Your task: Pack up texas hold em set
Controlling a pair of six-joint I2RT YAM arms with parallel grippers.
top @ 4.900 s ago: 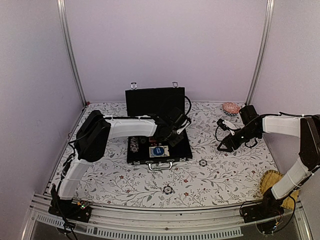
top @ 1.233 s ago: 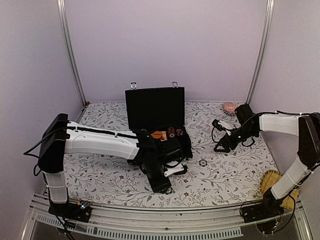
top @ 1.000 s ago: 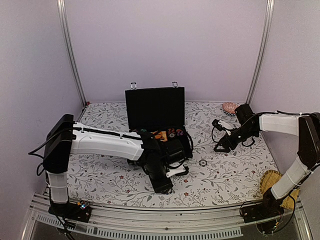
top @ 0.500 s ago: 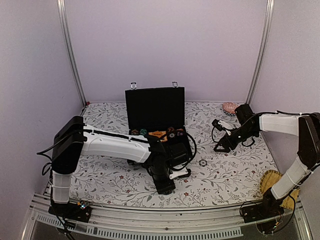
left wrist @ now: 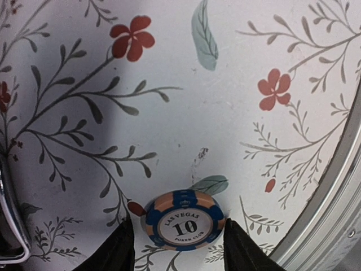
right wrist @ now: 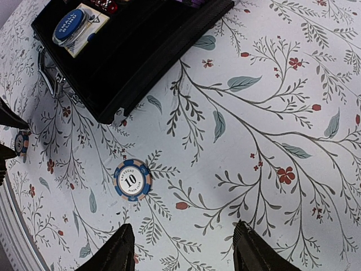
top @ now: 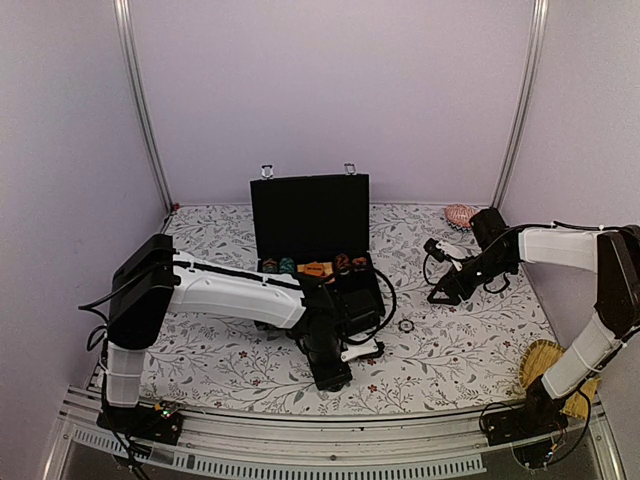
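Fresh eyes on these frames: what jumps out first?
The open black case stands at centre, lid upright. The left hand hangs low in front of it, fingers either side of a "10" chip. A second chip lies off the case's right front corner, near the open right hand.

Soft, even, faintly lilac light fills the enclosure. The worktop point(top: 470, 340) looks bright, with only pale shadows under the arms. The open case point(top: 310, 215) shows as almost featureless black. Close up, the chip point(left wrist: 183, 220) is sharp, the fingers point(left wrist: 121, 251) of the left tool point(left wrist: 178, 224) are dark and blurred, and the rail point(left wrist: 333, 192) is bowed by the lens.
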